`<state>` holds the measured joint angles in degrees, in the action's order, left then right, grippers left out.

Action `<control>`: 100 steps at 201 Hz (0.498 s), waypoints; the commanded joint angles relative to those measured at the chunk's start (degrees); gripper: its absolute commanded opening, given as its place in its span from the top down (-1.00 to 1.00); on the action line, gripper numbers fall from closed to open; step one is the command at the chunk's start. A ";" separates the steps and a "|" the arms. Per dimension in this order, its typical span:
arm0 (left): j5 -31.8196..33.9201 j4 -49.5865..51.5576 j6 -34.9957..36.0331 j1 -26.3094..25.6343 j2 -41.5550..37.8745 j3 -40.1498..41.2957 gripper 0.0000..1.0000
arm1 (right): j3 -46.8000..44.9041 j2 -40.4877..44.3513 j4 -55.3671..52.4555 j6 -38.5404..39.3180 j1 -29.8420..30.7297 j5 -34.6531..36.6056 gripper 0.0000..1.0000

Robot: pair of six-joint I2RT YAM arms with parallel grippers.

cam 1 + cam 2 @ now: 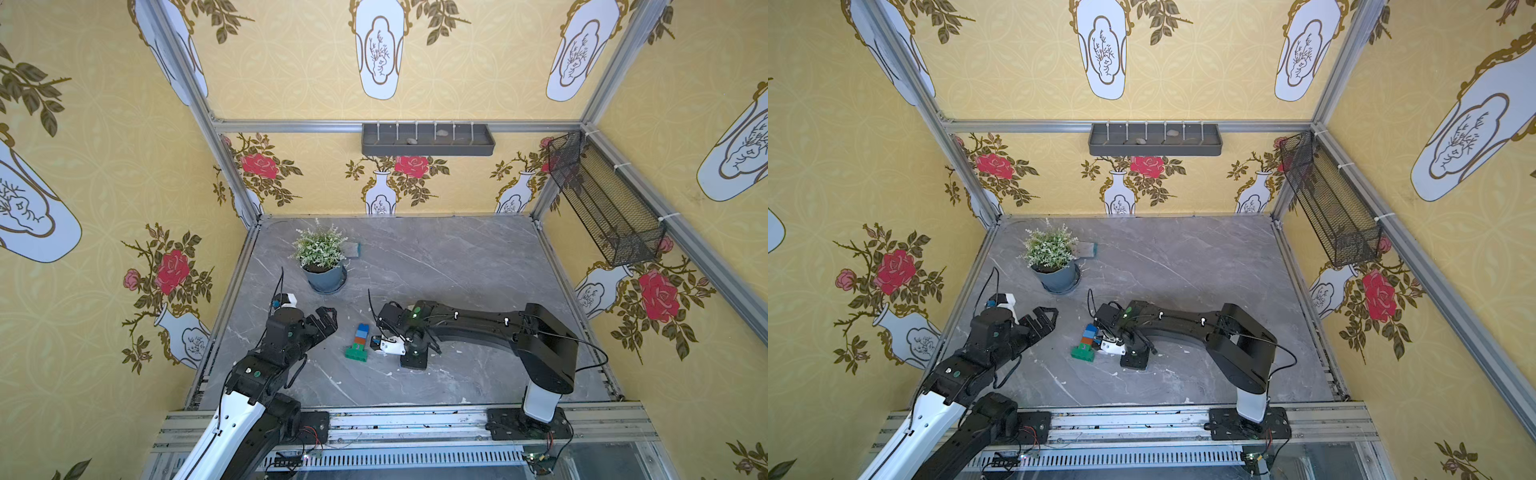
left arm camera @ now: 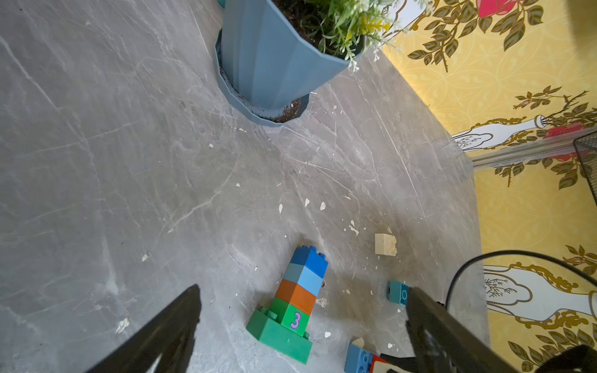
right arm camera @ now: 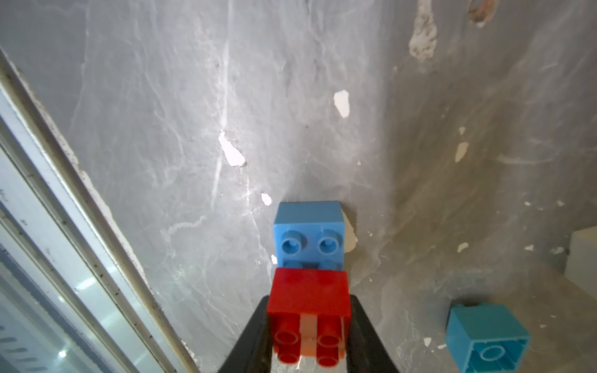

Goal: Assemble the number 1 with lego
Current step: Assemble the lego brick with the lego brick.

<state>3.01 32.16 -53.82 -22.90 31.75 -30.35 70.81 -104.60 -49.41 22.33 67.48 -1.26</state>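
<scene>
A lego stack (image 1: 358, 343) (image 1: 1086, 343) lies flat on the grey table: a long green base, a green square marked 3, then orange-brown, light blue and blue squares (image 2: 290, 300). My left gripper (image 1: 328, 318) (image 2: 303, 294) hovers open to the stack's left, nothing between its fingers. My right gripper (image 1: 375, 340) (image 3: 309, 323) is just right of the stack, shut on a red brick (image 3: 309, 300). The red brick overlaps the right-hand studs of a blue brick (image 3: 309, 232) on the table. A teal brick (image 3: 484, 339) and a white brick (image 2: 385, 244) lie loose nearby.
A potted plant in a blue pot (image 1: 324, 270) stands behind the stack, with a small teal pad (image 1: 352, 248) beyond it. A grey shelf tray (image 1: 428, 139) hangs on the back wall and a wire basket (image 1: 602, 199) on the right wall. A metal rail (image 1: 415, 419) edges the front.
</scene>
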 commanded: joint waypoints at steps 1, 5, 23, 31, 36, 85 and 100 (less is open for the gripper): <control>0.69 0.09 0.78 0.04 -0.02 0.31 -0.99 | -0.51 -1.56 0.40 -0.08 0.02 1.43 1.00; 0.69 0.09 0.77 0.05 -0.07 0.29 -0.99 | -0.45 -1.61 0.45 -0.05 0.03 1.31 1.00; 0.86 0.18 0.82 -0.03 -0.08 0.31 -0.99 | 0.01 -1.69 0.35 0.02 0.02 1.15 1.00; 0.86 0.18 0.74 0.03 -0.08 0.31 -0.99 | 0.12 -1.75 0.28 -0.06 0.02 0.95 1.00; 0.87 0.18 0.74 0.04 -0.11 0.33 -0.99 | 0.20 -1.83 0.20 -0.06 0.02 0.91 1.00; 0.78 0.33 0.75 0.02 -0.17 0.37 -0.99 | 0.69 -2.98 0.30 -0.10 0.21 0.49 1.00; 0.86 0.44 0.80 0.05 -0.28 0.38 -0.99 | 0.76 -3.07 0.31 -0.17 0.20 0.46 1.00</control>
<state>3.22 32.18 -53.82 -22.90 31.73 -30.35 72.16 -106.24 -50.92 22.37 67.51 -1.30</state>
